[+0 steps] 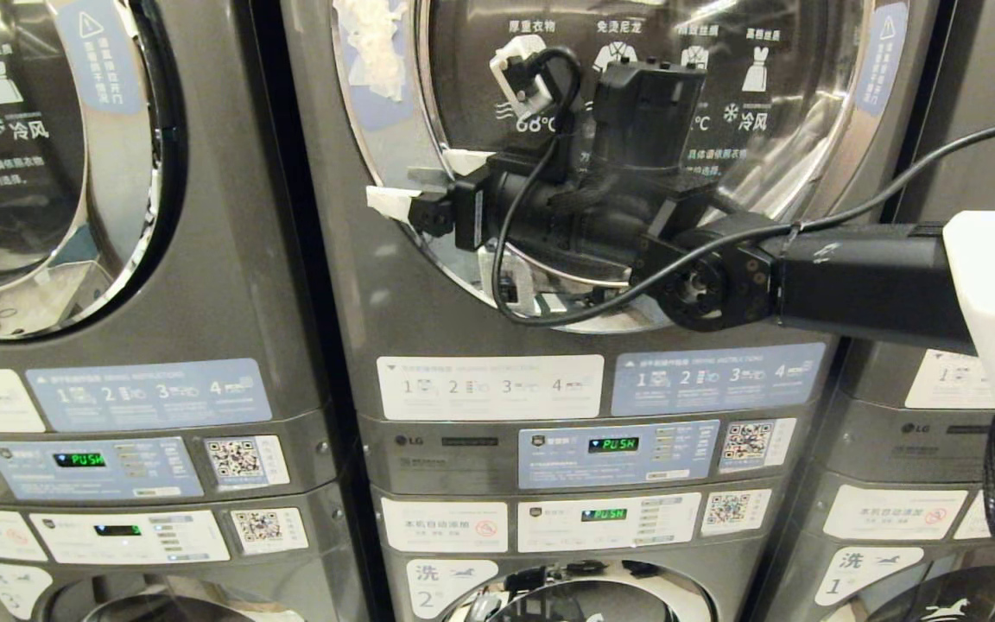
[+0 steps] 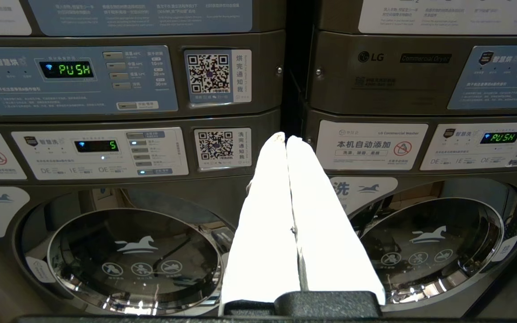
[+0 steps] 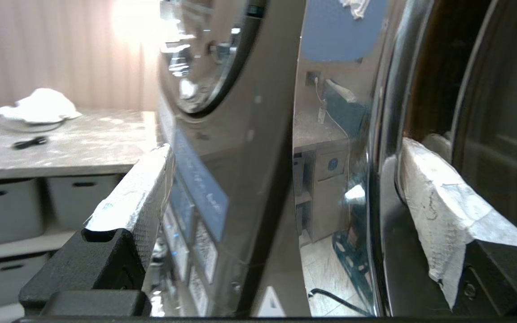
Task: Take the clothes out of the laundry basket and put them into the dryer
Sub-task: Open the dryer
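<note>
At far left stands a same-looking dark grey dryer (image 1: pixel 74 173) with a chrome-ringed door. Right of it is the dark grey LG dryer (image 1: pixel 549 328) with its big round glass door, shut, above the washer label reading 2. The right gripper (image 1: pixel 415 186) reaches across that door's left chrome rim, fingers (image 3: pixel 438 202) spread wide, holding nothing. The left gripper (image 2: pixel 285 137) hangs low before the washers, white fingers pressed together.
</note>
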